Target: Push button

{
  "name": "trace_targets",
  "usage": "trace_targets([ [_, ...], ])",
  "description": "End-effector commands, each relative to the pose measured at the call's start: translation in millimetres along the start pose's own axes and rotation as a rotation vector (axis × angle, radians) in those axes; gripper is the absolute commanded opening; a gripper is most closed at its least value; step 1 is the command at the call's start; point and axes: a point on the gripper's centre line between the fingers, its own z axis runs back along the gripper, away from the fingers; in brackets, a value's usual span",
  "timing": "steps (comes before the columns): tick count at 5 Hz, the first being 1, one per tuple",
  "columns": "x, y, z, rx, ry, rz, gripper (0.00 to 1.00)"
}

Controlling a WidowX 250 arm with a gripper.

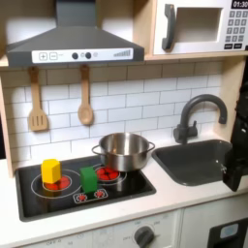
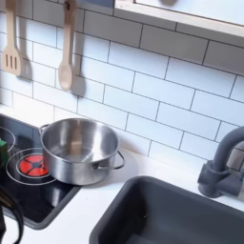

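- Gripper (image 1: 235, 145) hangs at the first exterior view's right edge; finger spread cannot be told.
- Stove buttons (image 1: 89, 196) lie well left of the fingers, below the pot (image 1: 123, 151).
- No contact: the approach and the press remain.

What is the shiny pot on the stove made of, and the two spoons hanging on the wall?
The round silver pot looks like polished metal: its inside reflects light. The pale slotted spatula and spoon look like unpainted wood, matte and tan, though plastic can't be ruled out.

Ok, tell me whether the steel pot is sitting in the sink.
No, the steel pot stands on the stovetop, left of the sink in the first exterior view.
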Motion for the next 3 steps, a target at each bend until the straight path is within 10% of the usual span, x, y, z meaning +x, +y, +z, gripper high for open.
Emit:
trace_targets([
  [1, 0, 0.0, 0.0, 0.0, 0.0, 0.0, 1.0],
  [3, 19, 20.2, -8.6, 0.023, -0.022, 0.043, 1.0],
])
